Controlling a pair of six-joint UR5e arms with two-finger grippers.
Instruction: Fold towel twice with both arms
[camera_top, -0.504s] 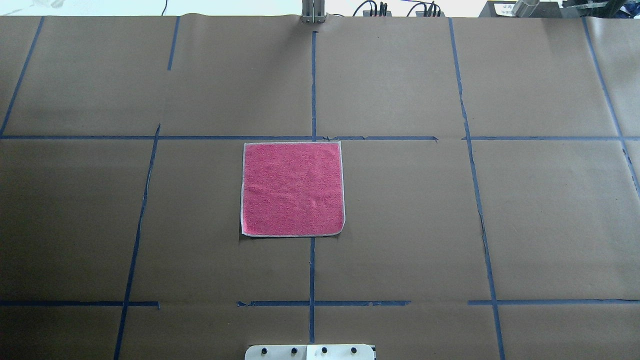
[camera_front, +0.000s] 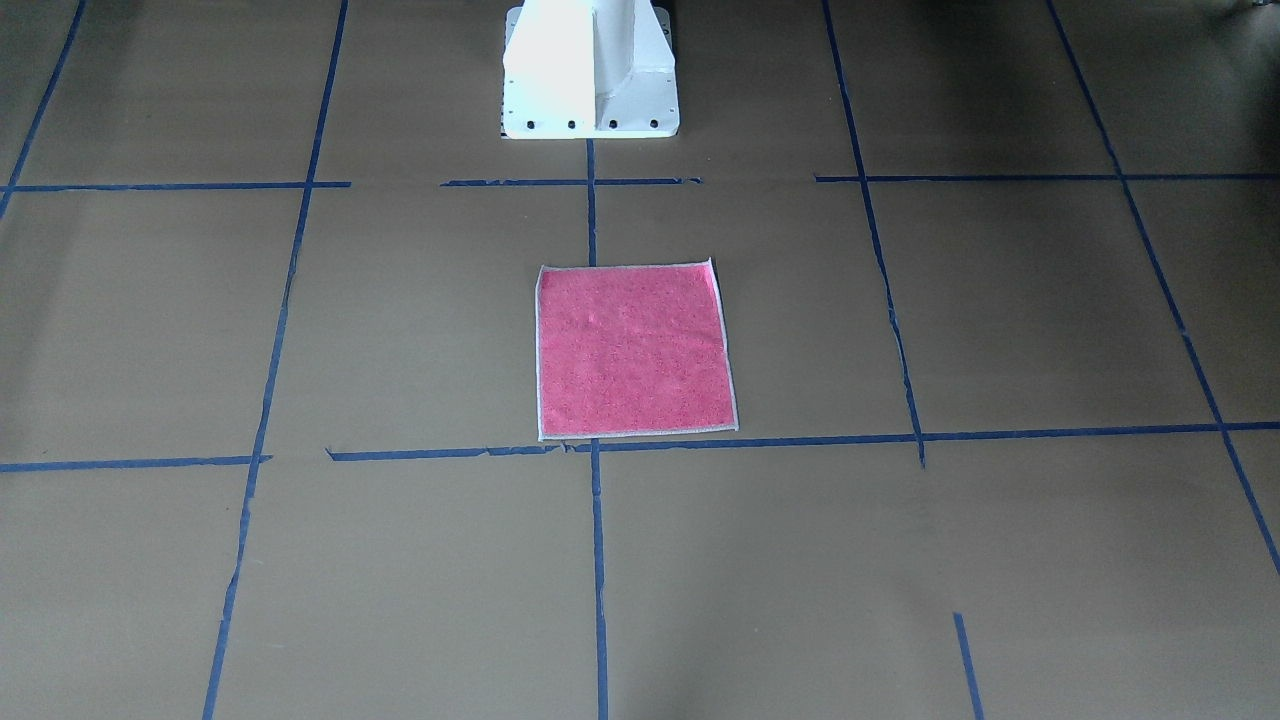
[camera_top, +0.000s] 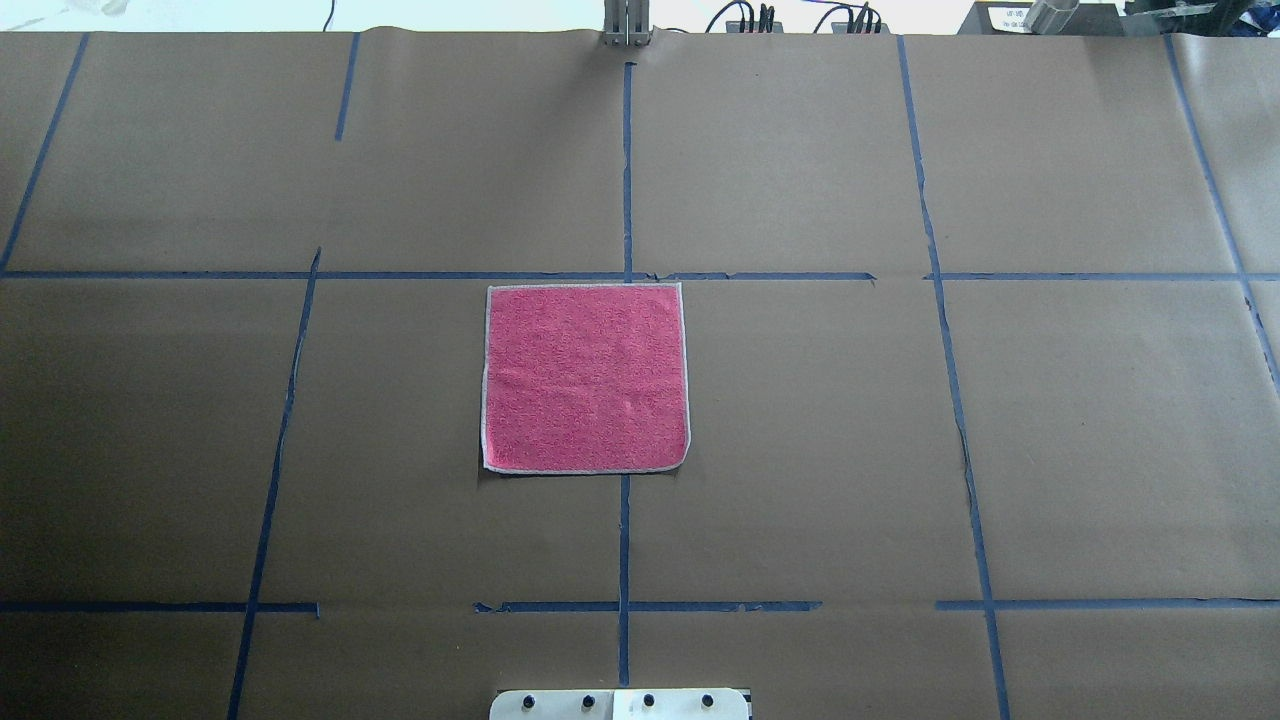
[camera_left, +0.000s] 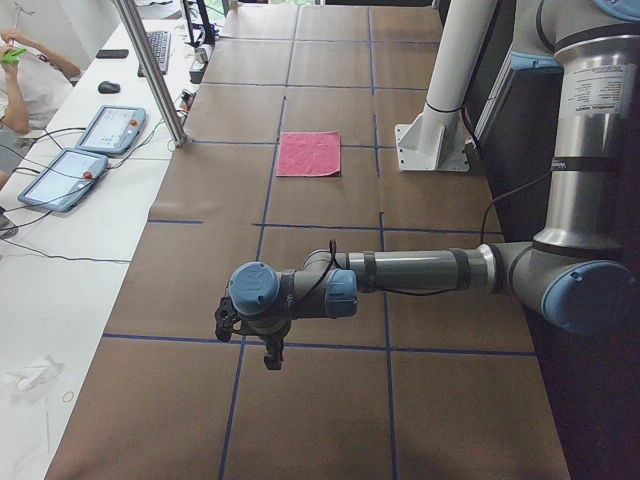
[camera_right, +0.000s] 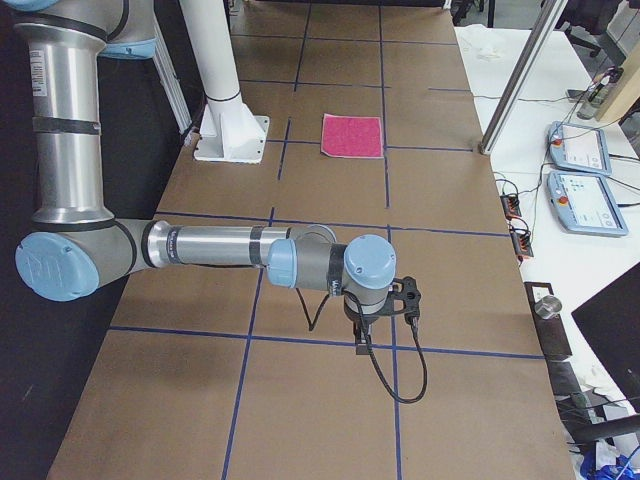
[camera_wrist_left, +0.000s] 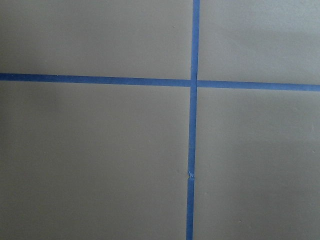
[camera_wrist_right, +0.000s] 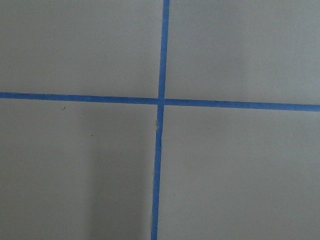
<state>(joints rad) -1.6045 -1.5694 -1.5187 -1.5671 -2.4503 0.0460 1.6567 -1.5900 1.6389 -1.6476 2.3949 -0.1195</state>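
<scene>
- the white pedestal (camera_top: 620, 704) stands at the near edge of the brown-paper-covered counter (camera_top: 800, 450), on the middle blue tape line (camera_top: 625, 540).
- the left arm (camera_left: 420, 270) stretches out level and low towards the robot's left end of the counter. its left end effector (camera_left: 271, 358) points down just above a blue tape line, touching nothing. it shows only in the side view, so i cannot tell whether its jaws are parted or clenched.
- the right arm (camera_right: 215, 247) mirrors this towards the robot's right end. the right end effector (camera_right: 361, 345) hangs over a tape line and carries nothing that can be seen. here too i cannot tell how its jaws stand.
- each wrist view shows only bare brown paper and one tape crossing, seen from the left (camera_wrist_left: 193, 82) and from the right (camera_wrist_right: 161, 101).
- the towel (camera_top: 586, 378) lies further out, in front of the pedestal and well apart from both arms. it is flat and unfolded, pink-red face up, with its whitish border showing all round.
- the middle tape line runs under the towel, and more of the cloth lies on the robot's left of it. the towel's far edge sits just beside a cross line of tape.
- its near left corner looks slightly raised.
</scene>
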